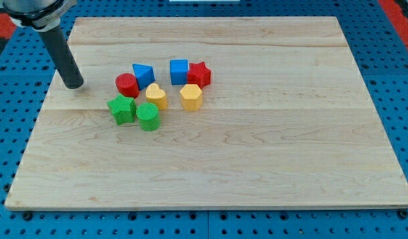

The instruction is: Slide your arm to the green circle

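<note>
The green circle (148, 116) is a round green block in the lower part of a cluster left of the board's middle. A green star (121, 109) touches its left side. My tip (73, 84) rests on the board at the view's upper left, well to the left of and above the green circle. The red circle (127, 84) and the green star lie between my tip and the green circle.
Above the green circle stand a yellow heart (156, 95), a yellow hexagon (191, 96), a blue triangle (143, 74), a blue cube (179, 71) and a red star (199, 74). The wooden board (270, 146) lies on a blue pegboard.
</note>
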Controlling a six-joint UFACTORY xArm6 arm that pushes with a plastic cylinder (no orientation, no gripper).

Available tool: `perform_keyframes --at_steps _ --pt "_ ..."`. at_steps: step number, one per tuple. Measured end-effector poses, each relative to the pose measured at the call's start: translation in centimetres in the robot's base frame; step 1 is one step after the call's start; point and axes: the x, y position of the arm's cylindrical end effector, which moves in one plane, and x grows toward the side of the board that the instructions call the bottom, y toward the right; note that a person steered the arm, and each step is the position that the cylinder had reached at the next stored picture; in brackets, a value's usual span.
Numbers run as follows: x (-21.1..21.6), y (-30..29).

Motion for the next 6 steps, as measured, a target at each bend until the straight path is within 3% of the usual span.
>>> perform_keyframes --at_steps 1,4,5,6 --pt "0.1 0.0" --pt "7.9 19.7" --pt "8.3 19.3" --pt "8.1 14.9"
